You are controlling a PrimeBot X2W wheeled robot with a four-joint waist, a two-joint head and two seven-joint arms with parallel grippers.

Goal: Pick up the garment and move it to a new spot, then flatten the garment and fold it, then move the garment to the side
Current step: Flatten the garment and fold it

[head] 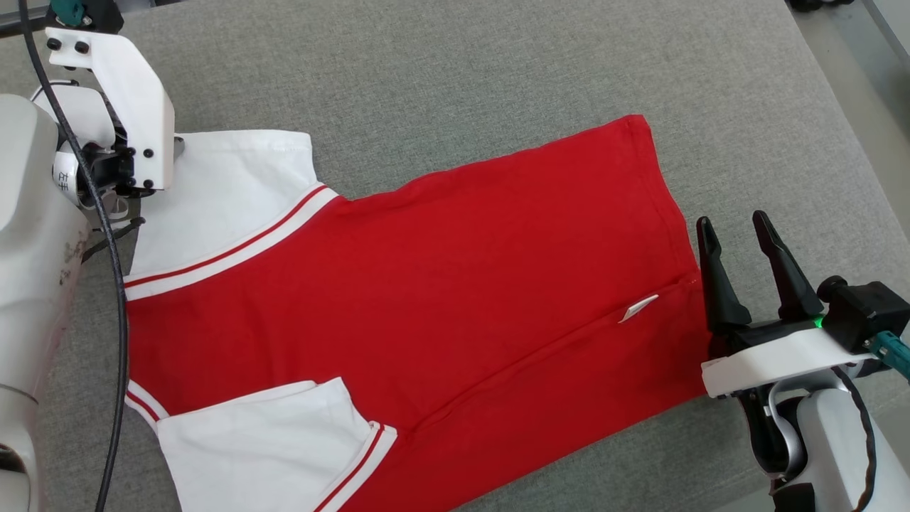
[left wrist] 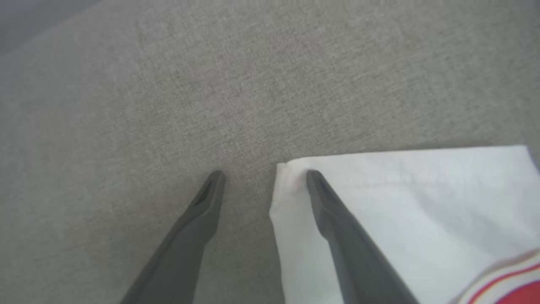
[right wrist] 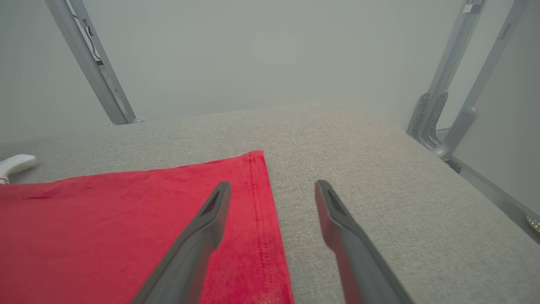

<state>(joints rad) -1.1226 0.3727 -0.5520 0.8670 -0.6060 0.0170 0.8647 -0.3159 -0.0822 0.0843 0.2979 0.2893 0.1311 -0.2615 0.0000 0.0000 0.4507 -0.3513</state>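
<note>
Head view looks down on a red short-sleeved jersey garment [head: 426,284] with white sleeves and red-striped white trim, spread flat on a grey woven padded surface [head: 462,71]. Its hem points toward the robot's right and its sleeves toward the left. The upper sleeve [head: 234,185] lies flat, with its outer corner beneath the left arm's white bracket. The lower sleeve [head: 263,441] lies over the red body near the picture's bottom edge. A small white label [head: 638,308] sticks out of a seam near the hem.

The left gripper [left wrist: 263,175] stands open and holds nothing. In the left wrist view one dark finger is over bare grey fabric and the other over the corner of the white upper sleeve, with the sleeve's edge between them. Whether the tips touch the cloth cannot be told.

The right gripper [head: 732,224] is also open and empty, just beside the hem. In the right wrist view its fingers straddle the stitched hem edge, one over red cloth and one over the grey surface. Grey metal struts [right wrist: 93,63] rise behind.
</note>
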